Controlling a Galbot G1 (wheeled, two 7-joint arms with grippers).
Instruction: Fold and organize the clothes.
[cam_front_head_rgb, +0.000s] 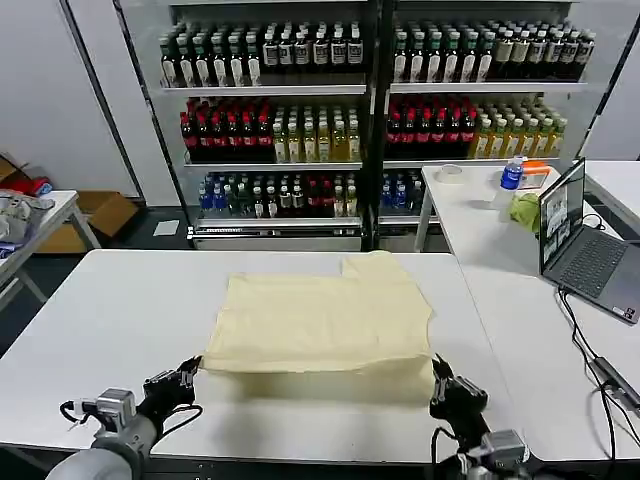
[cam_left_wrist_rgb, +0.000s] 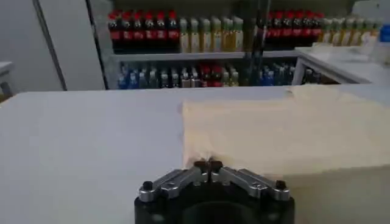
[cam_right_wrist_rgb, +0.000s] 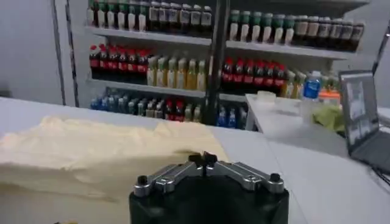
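The clothes are one pale cream T-shirt (cam_front_head_rgb: 320, 320) spread in the middle of the white table (cam_front_head_rgb: 110, 310), with an upper layer lying over a lower one that shows along the near edge. My left gripper (cam_front_head_rgb: 190, 370) is at the upper layer's near left corner, shut on the puckered fabric (cam_left_wrist_rgb: 274, 134) at its tips (cam_left_wrist_rgb: 208, 164). At the near right corner my right gripper (cam_front_head_rgb: 441, 378) is shut on the shirt's edge (cam_right_wrist_rgb: 91, 155), tips together (cam_right_wrist_rgb: 204, 159). The upper layer's near edge hangs slightly off the layer below.
A second white table (cam_front_head_rgb: 480, 220) at the right carries an open laptop (cam_front_head_rgb: 585, 245), a yellow-green cloth lump (cam_front_head_rgb: 524, 210), a blue bottle (cam_front_head_rgb: 512, 172) and a cable (cam_front_head_rgb: 600, 360). Drink shelves (cam_front_head_rgb: 350, 110) stand behind. A side table (cam_front_head_rgb: 30, 215) is at far left.
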